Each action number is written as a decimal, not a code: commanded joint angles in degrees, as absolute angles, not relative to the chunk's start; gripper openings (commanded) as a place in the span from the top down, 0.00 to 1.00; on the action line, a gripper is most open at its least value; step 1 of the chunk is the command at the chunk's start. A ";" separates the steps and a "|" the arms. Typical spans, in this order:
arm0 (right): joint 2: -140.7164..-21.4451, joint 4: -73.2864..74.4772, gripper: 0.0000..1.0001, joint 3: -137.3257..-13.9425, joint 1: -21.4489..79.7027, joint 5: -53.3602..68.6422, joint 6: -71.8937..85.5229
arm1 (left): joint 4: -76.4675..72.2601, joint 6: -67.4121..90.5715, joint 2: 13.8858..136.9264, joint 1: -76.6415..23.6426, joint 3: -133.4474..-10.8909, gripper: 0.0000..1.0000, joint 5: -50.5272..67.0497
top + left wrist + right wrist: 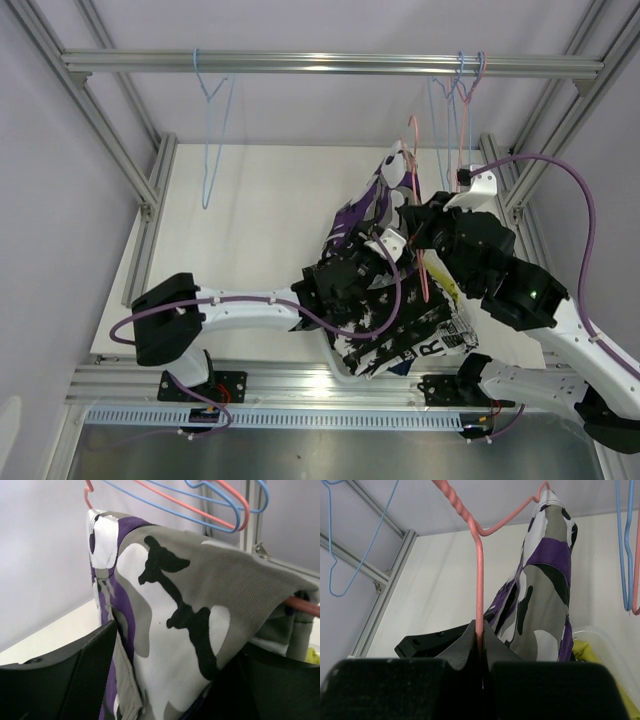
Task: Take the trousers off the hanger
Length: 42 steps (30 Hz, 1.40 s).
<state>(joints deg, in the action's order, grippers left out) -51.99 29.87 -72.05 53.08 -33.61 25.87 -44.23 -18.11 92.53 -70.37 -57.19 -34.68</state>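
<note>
The right claw (481, 640) pinches the pink hanger (479, 580) to steady it above the right side of the bench (250, 220), so the spread left claw (175, 680), around the draped purple-white-black trousers (210, 580), can pull them off.

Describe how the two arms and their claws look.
The left arm and right arm have white tubular links joined by bulky black housings. A purple cable follows each; the right one loops wide. The left claw and right claw are matte black and broad; the left's pads are finely ribbed.
</note>
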 commanded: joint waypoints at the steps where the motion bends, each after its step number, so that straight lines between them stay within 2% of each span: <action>1: -50.71 25.14 1.00 -72.16 52.39 -31.38 26.19 | -47.99 -13.54 92.72 -70.31 -60.64 0.27 -31.03; 8: -50.98 24.35 1.00 -71.19 48.96 -25.76 28.47 | -48.78 -12.57 94.83 -71.63 -62.75 0.37 -29.88; 16: -51.24 23.82 1.00 -71.10 48.34 -22.50 29.97 | -46.58 -11.42 98.43 -71.89 -66.35 0.59 -27.95; 19: -51.15 23.99 1.00 -71.02 48.34 -21.97 29.97 | -45.70 -11.51 99.58 -71.98 -66.88 0.69 -28.21; 20: -51.15 24.08 1.00 -70.93 48.43 -21.97 30.06 | -45.62 -11.43 99.58 -71.98 -66.80 0.81 -28.30; 22: -51.15 24.00 1.00 -70.75 48.43 -21.89 30.15 | -45.35 -11.16 99.58 -71.98 -66.62 0.90 -28.30; 23: -51.07 23.91 1.00 -70.58 48.34 -21.80 30.23 | -45.26 -10.64 99.58 -72.07 -66.19 0.99 -28.21; 31: -50.63 24.08 1.00 -68.91 48.34 -23.02 31.20 | -47.20 -7.12 95.02 -72.25 -61.70 0.99 -25.66; 42: -49.31 22.68 1.00 -62.05 48.16 -26.45 32.96 | -50.02 -13.62 83.77 -77.25 -62.40 1.00 -32.52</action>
<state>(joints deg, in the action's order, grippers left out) -49.74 24.91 -63.37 47.94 -24.95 32.03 -42.44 -10.76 91.50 -73.30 -59.68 -33.54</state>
